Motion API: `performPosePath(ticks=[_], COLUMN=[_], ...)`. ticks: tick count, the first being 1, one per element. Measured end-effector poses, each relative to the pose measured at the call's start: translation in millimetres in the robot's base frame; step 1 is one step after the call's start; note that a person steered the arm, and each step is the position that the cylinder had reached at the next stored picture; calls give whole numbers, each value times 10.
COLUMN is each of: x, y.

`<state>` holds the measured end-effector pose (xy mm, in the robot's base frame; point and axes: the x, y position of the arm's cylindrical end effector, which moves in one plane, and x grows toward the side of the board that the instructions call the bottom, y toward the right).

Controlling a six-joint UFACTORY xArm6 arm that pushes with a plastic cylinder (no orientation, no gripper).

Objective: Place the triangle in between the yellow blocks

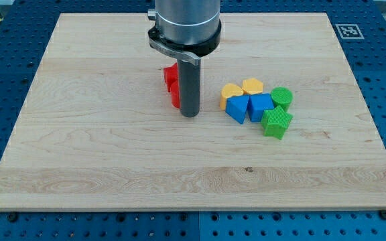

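Six small plastic blocks cluster on the pale wooden surface (112, 161): two yellow (232, 91) (252, 86), two green (281, 97) (276, 123), a blue block (261, 106) and the blue triangle (236, 108), at six o'clock of the yellows. Red blocks (171, 84), perhaps two, sit half hidden beside my tip (189, 115). No pincer exists.

Red blocks (172, 84) left of cluster; green cylinder (282, 97), green star block (276, 123) at cluster's right; wooden board (112, 161)
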<state>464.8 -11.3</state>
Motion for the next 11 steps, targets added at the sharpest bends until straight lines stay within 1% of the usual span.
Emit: performPosePath(ticks=[1, 3, 5, 7, 8, 9, 10, 11], x=[3, 99, 99, 141, 136, 136, 51, -168], y=[0, 378, 433, 649, 926, 981, 981, 940])
